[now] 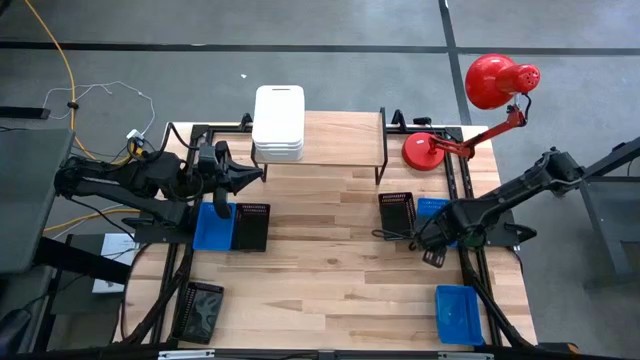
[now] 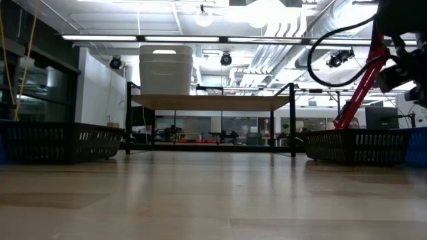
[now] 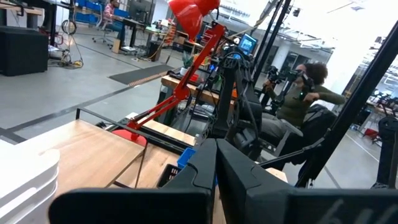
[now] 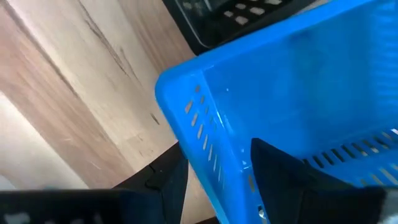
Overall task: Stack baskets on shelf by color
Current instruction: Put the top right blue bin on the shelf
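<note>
Your right fingers (image 4: 217, 180) stand spread, one on each side of the wall of a blue basket (image 4: 298, 93) at the bench's (image 1: 330, 270) three o'clock edge, with a black basket (image 1: 396, 215) just beside it. Your left fingers (image 1: 252, 176) are pressed closed on nothing, held near the shelf's (image 1: 340, 140) nine o'clock end, above another blue basket (image 1: 211, 226) and black basket (image 1: 251, 226) lying side by side. A stack of white baskets (image 1: 278, 122) sits on the shelf at about eleven o'clock. More baskets lie near the six o'clock edge, one black (image 1: 204, 310) and one blue (image 1: 458, 313).
</note>
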Robot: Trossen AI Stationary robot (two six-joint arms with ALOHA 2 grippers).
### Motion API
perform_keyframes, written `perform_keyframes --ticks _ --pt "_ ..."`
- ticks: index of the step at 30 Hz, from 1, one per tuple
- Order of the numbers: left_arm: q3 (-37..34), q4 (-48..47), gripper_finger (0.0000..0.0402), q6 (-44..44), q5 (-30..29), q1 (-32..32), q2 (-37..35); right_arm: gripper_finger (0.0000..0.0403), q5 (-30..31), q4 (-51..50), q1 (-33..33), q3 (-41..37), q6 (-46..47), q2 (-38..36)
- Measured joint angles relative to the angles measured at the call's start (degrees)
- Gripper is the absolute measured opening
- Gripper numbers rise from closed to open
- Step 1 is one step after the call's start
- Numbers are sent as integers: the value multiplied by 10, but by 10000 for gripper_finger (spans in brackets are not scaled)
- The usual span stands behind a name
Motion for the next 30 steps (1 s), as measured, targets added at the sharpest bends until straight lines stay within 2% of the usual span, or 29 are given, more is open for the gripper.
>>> perform_keyframes --ticks 5,8,12,15,21,27,30 --pt "0 0 0 0 0 0 0 146 0 6 0 -16 -14 0" --pt "0 0 0 0 0 0 0 102 -7 10 0 -23 -14 0" --pt "0 0 0 0 0 0 0 17 -15 11 0 -21 -14 0" --pt "0 0 0 0 0 0 0 17 -23 -1 0 0 -13 0" --pt "0 0 0 0 0 0 0 5 -46 -108 0 115 -53 0" --pt "0 0 0 0 0 0 0 0 -154 -211 -1 292 -69 0" --pt "0 0 0 4 0 0 0 0 -185 -204 -1 394 -38 12"
